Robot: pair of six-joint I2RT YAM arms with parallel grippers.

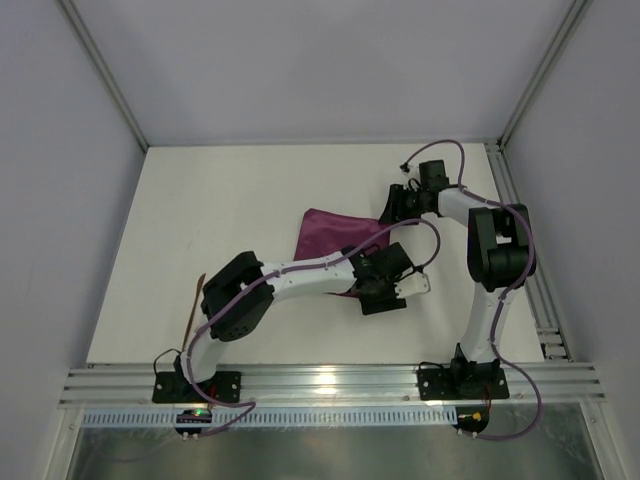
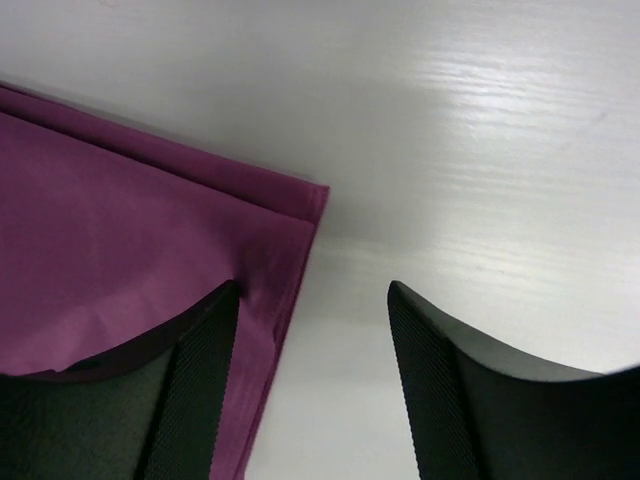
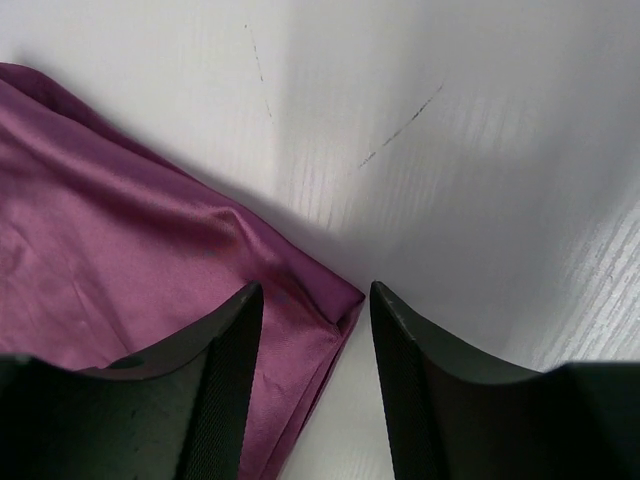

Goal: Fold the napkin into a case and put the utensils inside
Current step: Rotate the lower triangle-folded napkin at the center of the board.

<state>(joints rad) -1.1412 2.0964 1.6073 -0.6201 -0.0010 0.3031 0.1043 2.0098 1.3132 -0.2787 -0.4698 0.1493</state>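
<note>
The left arm's fingers (image 2: 200, 390) stood apart and gripped nothing. One pad hung low over the plum-purple napkin (image 2: 120, 230), just inside its side edge, and the other over bare white bench (image 2: 480, 150). Beyond the tips the cloth ended in a squared corner, where a second layer showed along one border.

The right arm's fingers (image 3: 225, 390) were likewise open. A crumpled corner of the same napkin lay between their tips, with one pad over the cloth and the other just beside the corner; whether either pad touched the fabric could not be told.

Seen from above, the napkin lay flat right of centre on the bench, partly hidden by the left arm (image 1: 300, 272). That arm reached across from its base at the near left to the cloth's near-right edge. The right arm (image 1: 495, 250) rose from the near right and bent back to the far-right corner.

A slim copper-coloured utensil (image 1: 194, 305) lay on the bench's left part, well apart from the napkin and running roughly near to far. Its kind was too small to make out.
</note>
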